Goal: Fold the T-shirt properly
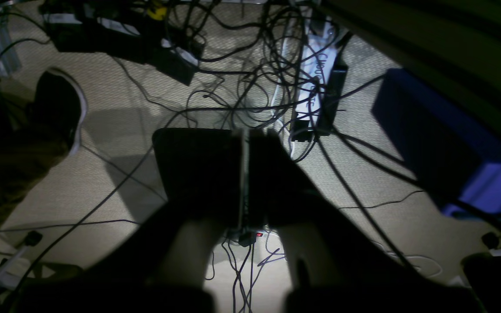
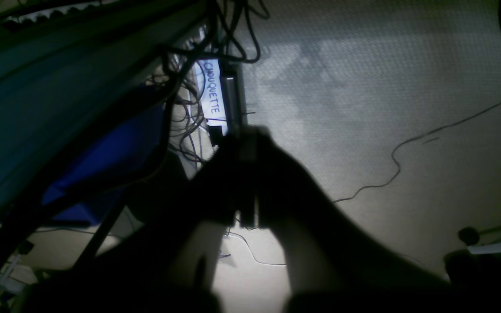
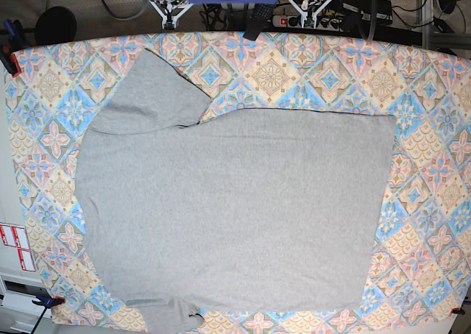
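In the left wrist view, the left gripper (image 1: 245, 174) hung off the table and looked down at carpeted floor (image 1: 115, 174) strewn with cables (image 1: 250, 78). Its two dark fingers (image 1: 198, 169) were pressed together, with only a thin pale seam between them and nothing held. A white power strip (image 1: 313, 82) lay beyond them, and a dark shoe (image 1: 59, 104) showed at the left. That the camera saw floor rather than cloth suggested the arm was parked clear of the work surface.

The right wrist view told much the same. The right gripper (image 2: 247, 178) was a dark silhouette over the carpet, its jaws closed with nothing between them, and the labelled power strip (image 2: 213, 93) lay just past the tips. The green table edge (image 2: 59, 65) ran across the upper left, so this arm also seemed to be waiting beside the table.

In the base view, both grippers appeared at the top edge. The T-shirt (image 3: 235, 216) lay flat on the patterned tablecloth (image 3: 434, 91), covering most of the tabletop. One sleeve (image 3: 147, 91) reached toward the far left corner, the other sleeve (image 3: 169, 315) overhung the near edge, and the straight hem (image 3: 383, 209) faced the right edge. No lettering showed, so any print was probably face down. It lay spread smooth, presumably so the folds could start cleanly; no fold had yet been made.
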`<state>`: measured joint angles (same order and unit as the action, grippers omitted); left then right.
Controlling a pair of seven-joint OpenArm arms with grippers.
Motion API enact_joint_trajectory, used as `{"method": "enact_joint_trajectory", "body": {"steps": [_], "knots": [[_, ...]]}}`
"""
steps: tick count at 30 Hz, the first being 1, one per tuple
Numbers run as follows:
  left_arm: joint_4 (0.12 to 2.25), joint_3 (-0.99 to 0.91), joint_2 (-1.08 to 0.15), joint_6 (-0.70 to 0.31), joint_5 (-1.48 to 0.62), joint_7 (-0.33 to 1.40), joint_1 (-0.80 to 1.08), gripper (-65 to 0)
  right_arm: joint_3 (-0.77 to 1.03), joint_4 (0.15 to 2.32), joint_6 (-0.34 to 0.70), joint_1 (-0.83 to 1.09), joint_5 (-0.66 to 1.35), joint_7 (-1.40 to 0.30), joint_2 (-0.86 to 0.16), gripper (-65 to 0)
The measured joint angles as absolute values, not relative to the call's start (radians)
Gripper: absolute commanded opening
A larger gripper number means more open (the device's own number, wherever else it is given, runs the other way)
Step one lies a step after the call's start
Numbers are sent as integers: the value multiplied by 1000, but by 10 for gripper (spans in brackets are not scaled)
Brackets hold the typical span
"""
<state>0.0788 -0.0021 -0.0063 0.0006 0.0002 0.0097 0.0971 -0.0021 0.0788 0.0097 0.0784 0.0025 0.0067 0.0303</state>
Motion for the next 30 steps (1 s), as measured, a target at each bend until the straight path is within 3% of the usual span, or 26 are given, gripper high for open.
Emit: {"method": "enact_joint_trajectory", "body": {"steps": [22,30], "knots": [[80,-2,-6,1,0,7,101,-650,-2,80,9,117,3,12,30,-648],[228,-2,-20,1,0,11,213,-650,-2,79,9,130,2,10,30,-650]]}}
